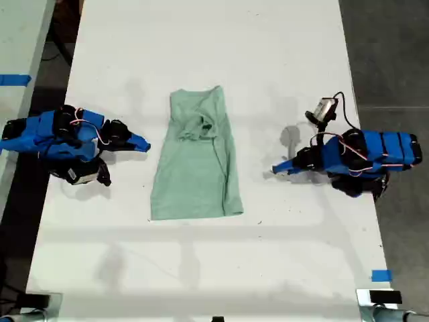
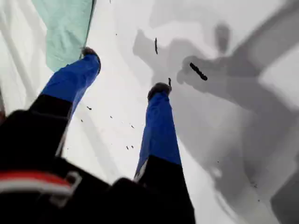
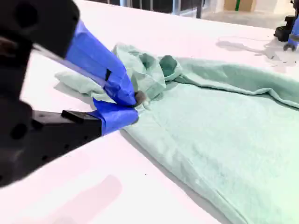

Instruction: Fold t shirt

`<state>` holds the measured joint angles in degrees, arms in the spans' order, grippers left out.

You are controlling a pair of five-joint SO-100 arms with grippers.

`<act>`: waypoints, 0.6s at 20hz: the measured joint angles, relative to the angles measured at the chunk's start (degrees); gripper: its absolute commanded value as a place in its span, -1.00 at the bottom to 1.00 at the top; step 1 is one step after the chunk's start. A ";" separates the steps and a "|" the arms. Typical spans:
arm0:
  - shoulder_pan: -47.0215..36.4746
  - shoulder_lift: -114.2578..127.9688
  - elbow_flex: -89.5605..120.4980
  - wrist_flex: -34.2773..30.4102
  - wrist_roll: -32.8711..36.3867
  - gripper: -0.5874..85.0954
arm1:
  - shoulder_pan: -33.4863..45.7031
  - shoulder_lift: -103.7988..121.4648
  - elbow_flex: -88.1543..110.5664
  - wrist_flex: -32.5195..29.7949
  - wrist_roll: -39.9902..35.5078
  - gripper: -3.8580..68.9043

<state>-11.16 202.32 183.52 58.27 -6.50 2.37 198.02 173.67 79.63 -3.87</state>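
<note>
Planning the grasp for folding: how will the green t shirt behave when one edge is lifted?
Probably floppy: the t shirt lies flat with bunched wrinkles at its collar end, so a lifted edge would likely drape and sag. It looks thin, so likely light. The folded layers may slide apart on the smooth table if dragged.

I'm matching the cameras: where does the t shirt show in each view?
Exterior view: t shirt at the picture's centre.
First wrist view: one corner only, beyond my first gripper.
Second wrist view: spread beyond my second gripper.
Shared landmark: wrinkled collar, in exterior and second wrist views.
</note>
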 measured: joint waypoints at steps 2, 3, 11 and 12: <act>0.00 0.00 0.00 0.00 0.00 -0.98 | 0.00 0.35 0.00 0.00 -1.93 -0.45; 0.00 0.00 0.00 0.00 0.00 -0.98 | 0.00 0.44 0.00 0.00 -2.72 -0.45; 0.88 0.00 0.00 0.00 0.00 -0.99 | -0.09 0.44 0.00 0.00 -3.25 -0.46; 0.88 0.00 0.00 0.00 -0.09 -0.99 | -0.09 0.44 0.00 0.00 -3.25 -0.46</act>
<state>-10.28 202.32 183.52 58.27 -6.59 2.29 198.46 173.67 79.63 -7.12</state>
